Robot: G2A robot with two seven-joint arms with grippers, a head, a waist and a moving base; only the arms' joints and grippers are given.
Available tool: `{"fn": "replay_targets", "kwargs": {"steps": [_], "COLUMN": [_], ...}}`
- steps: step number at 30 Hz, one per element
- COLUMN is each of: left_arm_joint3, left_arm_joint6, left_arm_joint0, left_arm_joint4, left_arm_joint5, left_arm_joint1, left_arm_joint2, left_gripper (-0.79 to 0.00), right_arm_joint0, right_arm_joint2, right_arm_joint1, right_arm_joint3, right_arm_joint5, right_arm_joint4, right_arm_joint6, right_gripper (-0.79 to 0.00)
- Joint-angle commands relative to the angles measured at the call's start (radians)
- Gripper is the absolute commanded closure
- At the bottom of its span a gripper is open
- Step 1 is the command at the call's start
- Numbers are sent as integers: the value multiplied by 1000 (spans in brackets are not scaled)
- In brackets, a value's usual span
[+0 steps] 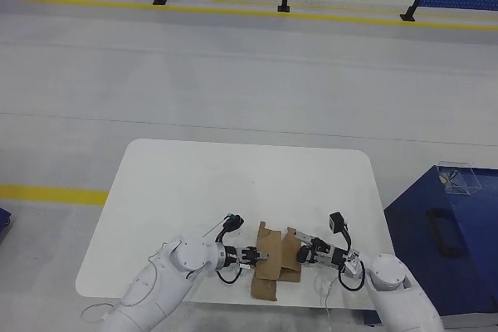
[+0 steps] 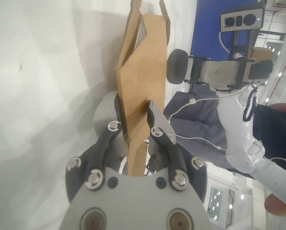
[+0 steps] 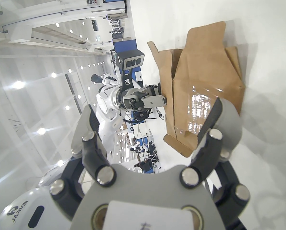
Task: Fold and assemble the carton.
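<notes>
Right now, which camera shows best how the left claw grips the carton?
The left wrist view: the left claw is shut on a carton panel, seen close up. The right wrist view shows that claw at the carton's far side, farther off. The top view shows both, grip too small to judge.

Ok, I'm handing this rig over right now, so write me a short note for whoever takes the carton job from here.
Left gripper: jaws shut on a panel of the carton.
Right gripper: jaws open at the carton's opposite side, gripping nothing.
The carton is between them, near the front edge of the table.
Done: carton partly opened from flat.
Left: square it up, then fold in and close the loose flaps.
</notes>
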Motion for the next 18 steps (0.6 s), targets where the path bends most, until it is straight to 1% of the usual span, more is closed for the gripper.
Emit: {"fn": "replay_targets", "kwargs": {"steps": [1,3,5,7,10,13,16,17,18], "left_arm_joint3": [3,-4,-20,-58,-143,-242,-316,-328,-337], "left_arm_joint6": [-5,-5,-13,-23,-75,-170,-261,-279,-281], "left_arm_joint0": [1,5,13,35,87,147,191,197,201], "left_arm_joint4": [-19,-34,-62,-112,-224,-340,-444,-457,-463], "left_arm_joint5": [-24,-53,-86,-128,-182,-190,-150,-132,-118], "left_arm_joint1": [0,2,9,19,42,64,78,81,83], "left_arm_joint2": [-8,-21,-46,-84,-162,-230,-267,-274,-280], "left_gripper": [0,0,0,0,0,0,0,0,0], "right_arm_joint0": [0,-1,-12,-24,-34,-29,-9,0,8], "right_arm_joint2": [9,32,69,116,161,161,127,113,97], "right_arm_joint1": [2,6,12,19,28,31,25,22,19], "right_arm_joint3": [2,-1,-9,-17,-18,-6,24,37,49], "right_arm_joint5": [-12,-34,-65,-93,-103,-113,-108,-103,-95], "right_arm_joint4": [10,37,96,176,261,287,330,353,375], "right_arm_joint6": [-4,0,22,65,144,198,253,277,305], "right_gripper": [-785,-785,-785,-785,-785,-785,-785,-742,-533]}}
